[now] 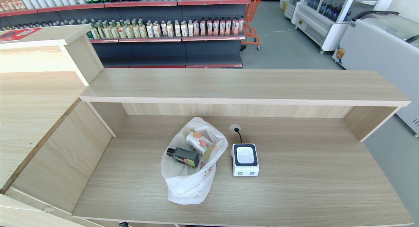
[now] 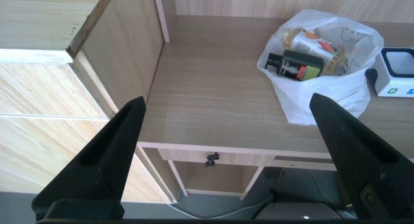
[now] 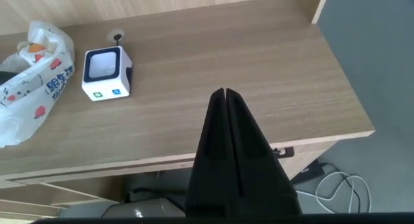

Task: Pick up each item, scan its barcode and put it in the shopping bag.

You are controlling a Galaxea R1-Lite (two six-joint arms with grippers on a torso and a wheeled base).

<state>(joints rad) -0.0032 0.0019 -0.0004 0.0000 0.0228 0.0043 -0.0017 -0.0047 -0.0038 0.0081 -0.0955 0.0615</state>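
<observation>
A white plastic shopping bag [image 1: 191, 174] lies open on the pale wooden bench [image 1: 294, 187], holding a dark green bottle with a black cap [image 1: 184, 156] and a pale printed bottle [image 1: 199, 142]. A white box-shaped barcode scanner [image 1: 245, 159] stands just beside the bag, on the robot's right. The left hand [image 2: 228, 104] hangs above the bench's front edge with its fingers wide apart, and the right hand [image 3: 224, 92] has its fingers pressed together.

Head looks down, wrists lower, sharing shopping bag [image 1: 191, 181]
</observation>
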